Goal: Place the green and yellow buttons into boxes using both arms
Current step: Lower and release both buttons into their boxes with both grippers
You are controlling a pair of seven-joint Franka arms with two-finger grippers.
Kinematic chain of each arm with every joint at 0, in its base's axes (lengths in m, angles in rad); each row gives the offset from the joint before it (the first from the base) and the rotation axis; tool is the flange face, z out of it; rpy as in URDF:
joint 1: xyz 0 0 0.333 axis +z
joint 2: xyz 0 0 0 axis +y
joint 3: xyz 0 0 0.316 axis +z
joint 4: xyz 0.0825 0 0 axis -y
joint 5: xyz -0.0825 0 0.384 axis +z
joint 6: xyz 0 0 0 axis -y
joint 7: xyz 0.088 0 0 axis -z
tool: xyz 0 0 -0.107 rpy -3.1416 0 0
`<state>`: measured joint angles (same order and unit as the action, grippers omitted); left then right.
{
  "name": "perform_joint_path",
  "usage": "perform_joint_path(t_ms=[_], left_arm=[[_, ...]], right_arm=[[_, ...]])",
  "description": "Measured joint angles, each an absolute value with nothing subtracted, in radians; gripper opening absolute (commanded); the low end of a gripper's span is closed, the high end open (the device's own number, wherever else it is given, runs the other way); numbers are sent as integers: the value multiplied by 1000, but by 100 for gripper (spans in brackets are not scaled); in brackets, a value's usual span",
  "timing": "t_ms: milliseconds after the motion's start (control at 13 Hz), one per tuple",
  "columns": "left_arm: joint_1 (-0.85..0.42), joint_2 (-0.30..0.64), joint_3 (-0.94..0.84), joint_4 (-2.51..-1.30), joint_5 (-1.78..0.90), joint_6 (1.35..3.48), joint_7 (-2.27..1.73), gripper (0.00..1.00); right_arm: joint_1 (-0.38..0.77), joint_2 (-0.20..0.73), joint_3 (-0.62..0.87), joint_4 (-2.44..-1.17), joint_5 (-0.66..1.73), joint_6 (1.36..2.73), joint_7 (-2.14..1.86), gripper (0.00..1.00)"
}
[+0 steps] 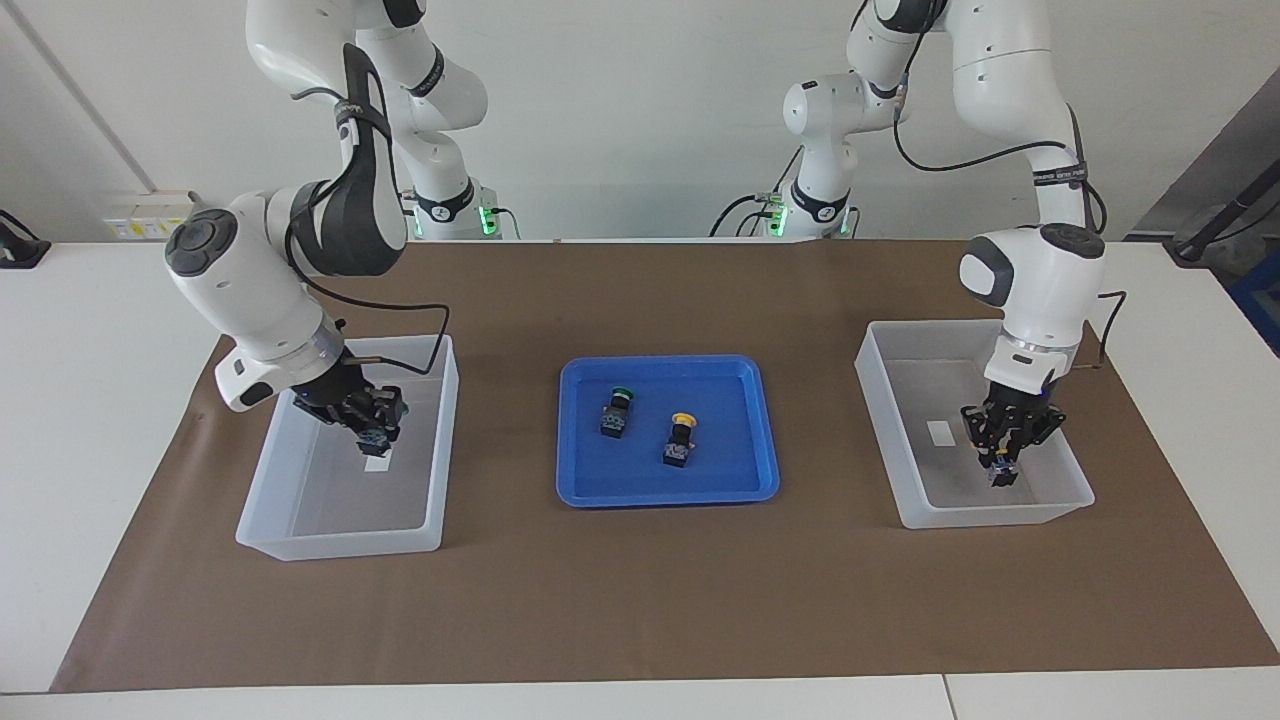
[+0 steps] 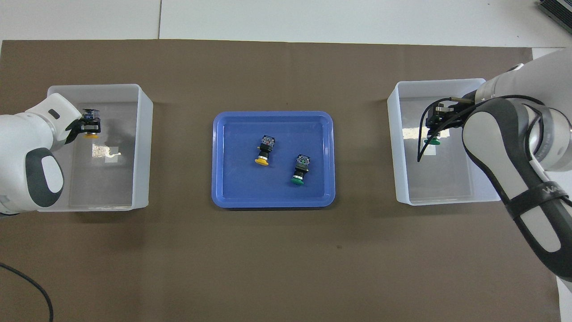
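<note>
Blue tray [image 1: 767, 440] mid-table on brown mat [image 1: 640, 600].

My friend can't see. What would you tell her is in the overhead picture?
Two robot arms each hold a button, the left one down inside a white box, the right one still above another: the left gripper holds a yellow button, the right gripper a green button. Between the boxes, a blue tray holds one yellow button and one green button.

Two high cameras, half a turn apart

One looks across the table at the arms from a distance; the other looks steeply down from their end. Both share the mat [image 1: 640, 590], tray [image 1: 765, 440] [image 2: 219, 156] and both boxes.
</note>
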<state>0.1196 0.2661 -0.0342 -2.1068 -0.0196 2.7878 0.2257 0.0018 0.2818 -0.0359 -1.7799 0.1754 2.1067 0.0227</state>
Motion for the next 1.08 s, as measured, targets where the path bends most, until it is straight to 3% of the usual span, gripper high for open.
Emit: perform_joint_path(t_ms=[77,154,231,385,462,538,615,1077], left_arm=[[120,271,-34,-2119,-20,2814,231,78],[121,276,-34,-2123,-20,2832,231,100],[123,278,-34,-2123,-20,2839,232,100],[124,276,-34,-2118,-20,2851,233,100],[124,273,-34,-2113,-20,2853,233,100],[124,268,-34,-2107,-20,2853,233,100],[124,261,-35,-2101,-20,2851,233,100],[87,106,-57,-2025,-20,2509,184,100]], right_arm=[[-7,282,-36,-1814,175,2139,-1,0],[-13,281,-36,-1842,174,2167,-21,0],[-22,281,-36,-1875,174,2211,-55,1],[-40,280,-36,-1943,174,2301,-119,12],[-46,280,-36,-1970,174,2330,-134,34],[-48,280,-36,-1985,174,2343,-140,72],[-48,279,-35,-1991,174,2345,-141,100],[-33,232,-28,-1961,174,2331,-117,100]])
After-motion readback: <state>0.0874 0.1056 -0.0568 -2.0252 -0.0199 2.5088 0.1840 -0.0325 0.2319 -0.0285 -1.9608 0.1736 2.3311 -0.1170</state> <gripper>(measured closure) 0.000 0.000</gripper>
